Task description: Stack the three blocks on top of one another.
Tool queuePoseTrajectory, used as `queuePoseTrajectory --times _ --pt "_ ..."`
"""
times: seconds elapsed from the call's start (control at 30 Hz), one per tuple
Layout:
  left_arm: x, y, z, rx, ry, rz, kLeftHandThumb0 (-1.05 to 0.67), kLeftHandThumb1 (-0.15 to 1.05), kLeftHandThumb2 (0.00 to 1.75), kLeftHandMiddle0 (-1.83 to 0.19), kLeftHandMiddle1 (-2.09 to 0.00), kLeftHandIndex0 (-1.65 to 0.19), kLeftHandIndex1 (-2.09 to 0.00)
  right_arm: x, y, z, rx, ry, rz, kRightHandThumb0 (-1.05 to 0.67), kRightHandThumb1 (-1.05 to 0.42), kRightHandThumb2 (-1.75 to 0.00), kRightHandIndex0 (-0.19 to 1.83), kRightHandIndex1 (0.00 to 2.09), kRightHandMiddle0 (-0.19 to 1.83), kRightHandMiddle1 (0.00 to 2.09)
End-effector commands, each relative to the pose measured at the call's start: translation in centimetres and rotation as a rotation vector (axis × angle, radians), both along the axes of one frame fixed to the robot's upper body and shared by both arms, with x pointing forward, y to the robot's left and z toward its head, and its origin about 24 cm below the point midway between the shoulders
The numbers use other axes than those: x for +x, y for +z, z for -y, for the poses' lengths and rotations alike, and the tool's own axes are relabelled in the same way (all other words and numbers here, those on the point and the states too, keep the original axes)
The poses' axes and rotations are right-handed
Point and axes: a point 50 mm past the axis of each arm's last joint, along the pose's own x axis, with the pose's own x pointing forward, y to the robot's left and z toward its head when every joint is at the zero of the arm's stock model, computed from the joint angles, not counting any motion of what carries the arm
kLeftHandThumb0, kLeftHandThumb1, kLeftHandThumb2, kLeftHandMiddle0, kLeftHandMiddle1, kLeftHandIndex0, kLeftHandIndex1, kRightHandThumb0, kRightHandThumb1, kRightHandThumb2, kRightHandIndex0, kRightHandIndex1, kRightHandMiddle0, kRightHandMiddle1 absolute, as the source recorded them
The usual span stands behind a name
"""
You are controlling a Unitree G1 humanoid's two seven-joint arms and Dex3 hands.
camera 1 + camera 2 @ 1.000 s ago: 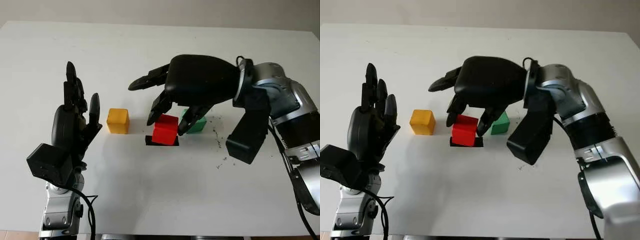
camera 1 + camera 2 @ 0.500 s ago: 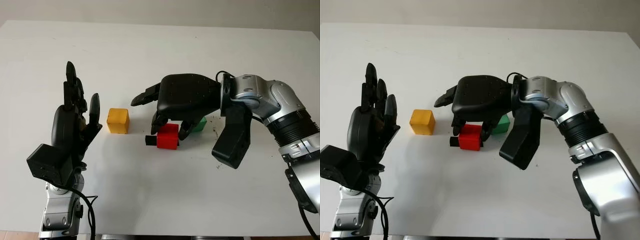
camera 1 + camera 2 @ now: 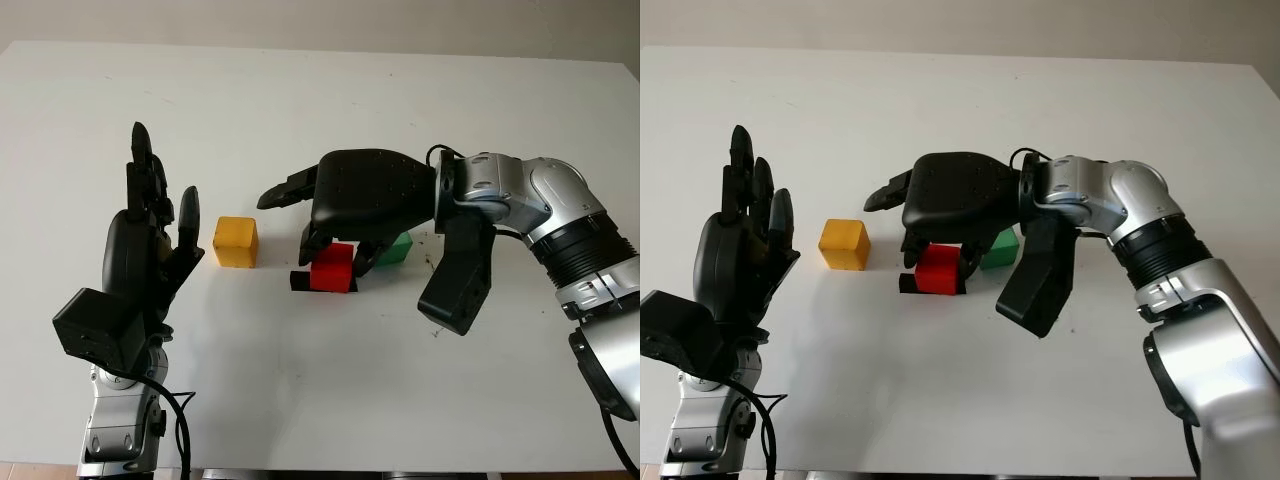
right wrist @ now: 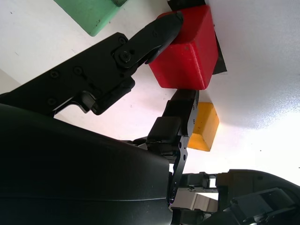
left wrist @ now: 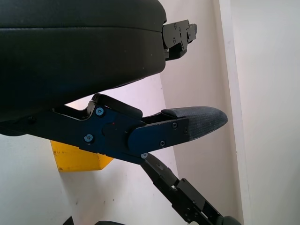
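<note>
Your right hand is grasping the red block on the surface, between the yellow block and green block. Your left hand is hovering released nearby.

White table, yellow block, red block, green block, black square patch
</note>
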Motion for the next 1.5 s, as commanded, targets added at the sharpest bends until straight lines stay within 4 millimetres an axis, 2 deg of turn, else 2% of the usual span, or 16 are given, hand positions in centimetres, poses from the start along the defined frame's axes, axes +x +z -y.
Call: queuePoseTrajectory --times 0.0,0.27,0.4,0.53,0.63,0.73,0.77,0.93,1.1,1.17,1.27,1.4,1.47 --pt "-0.2 0.0 0.1 -0.002 -0.002 0.005 -0.7 1.05 0.59 0.19 -0.04 0.19 -0.05 -0.1 0.0 -0.2 -0.01 0.009 0.004 -0.56 -0.82 -0.06 0.36 0.04 1.22 0.11" --pt "-0.3 0.0 0.1 0.0 0.001 0.005 -0.7 1.05 0.59 0.19 -0.04 0.19 -0.04 -0.2 -0.1 0.1 -0.016 0.007 -0.006 -0.6 -0.82 -0.06 0.36 0.05 1.2 0.09" --pt "-0.3 0.0 0.1 -0.003 0.002 0.003 -0.7 1.05 0.59 0.19 -0.05 0.19 -0.05 -0.3 -0.2 0.6 -0.03 0.0 0.001 -0.59 -0.85 -0.06 0.33 0.04 1.11 0.04" --pt "-0.3 0.0 0.0 0.0 0.004 0.003 -0.69 1.05 0.59 0.19 -0.05 0.19 -0.05 -0.4 -0.2 1.1 -0.037 -0.004 0.014 -0.56 -0.86 -0.06 0.23 0.02 0.61 0.0" --pt "-0.4 -0.1 -0.1 0.005 0.003 0.004 -0.69 1.05 0.59 0.19 -0.05 0.19 -0.05 -0.4 0.3 1.7 -0.031 -0.026 0.016 -0.52 -0.86 -0.05 0.11 0.01 0.41 0.0" --pt "-0.4 0.0 -0.2 0.006 0.002 0.004 -0.69 1.05 0.59 0.19 -0.05 0.18 -0.05 -0.5 1.4 2.3 -0.026 -0.073 0.025 -0.68 -0.85 -0.05 0.03 0.01 0.29 0.0" --pt "-0.4 0.0 -0.2 0.007 0.003 0.003 -0.69 1.05 0.59 0.19 -0.05 0.18 -0.05 -0.6 1.8 2.6 -0.008 -0.088 0.024 -0.74 -0.83 -0.04 0.0 0.02 0.26 0.0" --pt "-0.3 -0.1 -0.2 0.009 -0.001 0.001 -0.69 1.05 0.59 0.19 -0.05 0.19 -0.05 -0.9 4.1 4.4 0.089 -0.187 -0.001 -0.77 -0.8 -0.04 0.01 0.05 0.26 0.03" --pt "-0.2 -0.1 -0.2 0.001 -0.009 0.008 -0.69 1.05 0.59 0.19 -0.04 0.19 -0.05 -0.9 4.8 6.8 0.292 -0.298 -0.087 -0.8 -0.81 -0.06 0.0 0.05 0.27 0.04" --pt "-0.2 0.0 -0.3 -0.001 -0.015 0.011 -0.69 1.05 0.59 0.19 -0.04 0.19 -0.05 -0.9 4.5 7.9 0.409 -0.342 -0.141 -0.81 -0.87 -0.08 0.02 0.05 0.26 0.04" --pt "-0.3 0.0 -0.3 0.004 -0.014 0.012 -0.69 1.05 0.59 0.19 -0.04 0.19 -0.05 -0.9 3.0 9.5 0.597 -0.409 -0.247 -0.84 -1.01 -0.12 -0.01 0.04 0.14 0.01" --pt "-0.3 0.0 -0.5 0.004 -0.017 0.011 -0.68 1.05 0.59 0.18 -0.05 0.18 -0.06 -0.9 -0.1 11.0 0.848 -0.507 -0.393 -0.86 -1.05 -0.31 -0.12 0.01 -0.05 0.01" --pt "-0.3 -0.1 -0.6 0.003 -0.019 0.011 -0.68 1.05 0.59 0.19 -0.05 0.18 -0.06 -0.9 -1.3 11.2 0.911 -0.542 -0.428 -0.84 -1.05 -0.39 -0.14 0.01 -0.08 0.01"
